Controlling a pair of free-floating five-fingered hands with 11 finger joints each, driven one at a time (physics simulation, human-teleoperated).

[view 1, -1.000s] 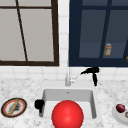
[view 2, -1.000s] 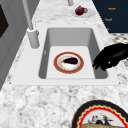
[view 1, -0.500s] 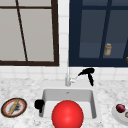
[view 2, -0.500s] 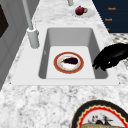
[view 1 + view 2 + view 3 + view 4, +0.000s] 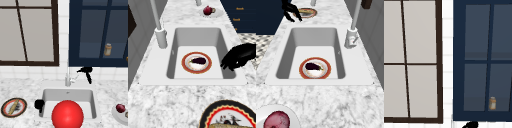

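My right hand [image 5: 85, 70] hangs in the air just right of the faucet [image 5: 67, 78], level with the window sill, fingers loose and pointing down, holding nothing; its top also shows in the upper view [image 5: 470, 124]. My left hand [image 5: 39, 103] hovers at the sink's front left corner, open, with fingers drooping over the rim [image 5: 237, 57] [image 5: 291, 10]. Down in the sink basin [image 5: 198, 35] lies a red-rimmed plate [image 5: 183, 63] [image 5: 302, 70] with a dark eggplant [image 5: 198, 60] [image 5: 312, 66] on it. A big red ball [image 5: 67, 115] hides the basin's front in the front view.
On the left counter sits a dark-rimmed plate [image 5: 6, 104] [image 5: 211, 115] [image 5: 314, 11] with a long tan item on it. A white plate [image 5: 116, 115] [image 5: 263, 112] on the right counter carries a dark red fruit [image 5: 120, 108] [image 5: 207, 10]. A small jar [image 5: 108, 49] [image 5: 492, 103] stands behind the blue cabinet's glass.
My right hand has drifted slightly left towards the faucet. The left hand and the plate in the sink have stayed put.
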